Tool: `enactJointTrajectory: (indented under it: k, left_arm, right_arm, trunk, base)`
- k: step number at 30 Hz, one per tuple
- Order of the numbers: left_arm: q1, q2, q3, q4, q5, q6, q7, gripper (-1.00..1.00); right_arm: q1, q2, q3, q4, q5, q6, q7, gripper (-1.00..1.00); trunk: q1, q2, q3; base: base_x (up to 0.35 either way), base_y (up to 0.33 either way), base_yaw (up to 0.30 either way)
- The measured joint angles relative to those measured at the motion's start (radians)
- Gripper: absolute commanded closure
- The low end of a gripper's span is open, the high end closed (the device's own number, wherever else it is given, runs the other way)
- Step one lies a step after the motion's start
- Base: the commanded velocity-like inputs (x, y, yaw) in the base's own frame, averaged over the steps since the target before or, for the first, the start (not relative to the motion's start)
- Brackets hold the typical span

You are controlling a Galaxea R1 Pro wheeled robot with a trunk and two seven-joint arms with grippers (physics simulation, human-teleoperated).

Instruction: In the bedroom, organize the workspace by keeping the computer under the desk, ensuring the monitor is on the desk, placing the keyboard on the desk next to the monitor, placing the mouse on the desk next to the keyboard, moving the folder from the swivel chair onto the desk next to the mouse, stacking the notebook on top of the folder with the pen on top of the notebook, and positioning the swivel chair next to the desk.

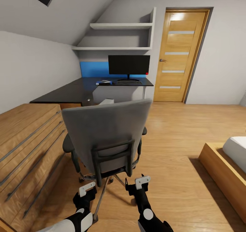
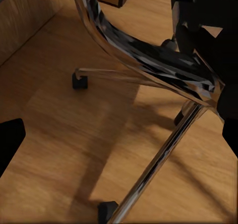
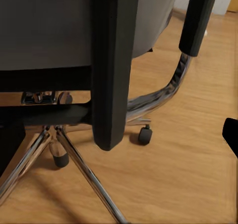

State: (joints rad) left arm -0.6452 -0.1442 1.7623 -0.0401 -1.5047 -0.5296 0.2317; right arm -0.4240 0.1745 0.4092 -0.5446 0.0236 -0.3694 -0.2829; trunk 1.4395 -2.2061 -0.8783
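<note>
Black table (image 1: 73,91) at 12 o'clock. Swivel chair (image 1: 107,136) dead ahead, its back to me. Monitor (image 1: 128,65) at table's far end, keyboard (image 1: 127,82) beneath it. Left tool (image 1: 83,194), right tool (image 1: 136,185): both wide, empty, low behind chair.

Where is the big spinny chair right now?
In the head view, the swivel chair stands mid-floor, its back toward the robot, between the wooden drawer cabinet and open floor, short of the desk.
</note>
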Motion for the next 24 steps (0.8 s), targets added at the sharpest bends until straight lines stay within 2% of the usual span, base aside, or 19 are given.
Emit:
enactJointTrajectory:
  k: [6,17,24]
  left_arm:
    - [0.0,0.001,0.001,0.0,0.0,0.0,-0.001,-1.0]
    - [0.0,0.001,0.001,-0.001,0.0,0.0,-0.001,-1.0]
    - [0.0,0.001,0.001,-0.001,0.001,0.0,0.0,-1.0]
  right_arm:
    - [0.0,0.0,0.0,0.0,0.0,0.0,0.0,-1.0]
    - [0.0,0.0,0.0,0.0,0.0,0.0,0.0,-1.0]
    - [0.0,0.0,0.0,0.0,0.0,0.0,0.0,-1.0]
  trunk:
    - [0.0,0.0,0.0]
    - [0.0,0.0,0.0]
    - [0.0,0.0,0.0]
  base:
    - [-0.027,0.018,0.0]
    - [-0.133,0.138,0.0]
    - [0.134,0.059,0.0]
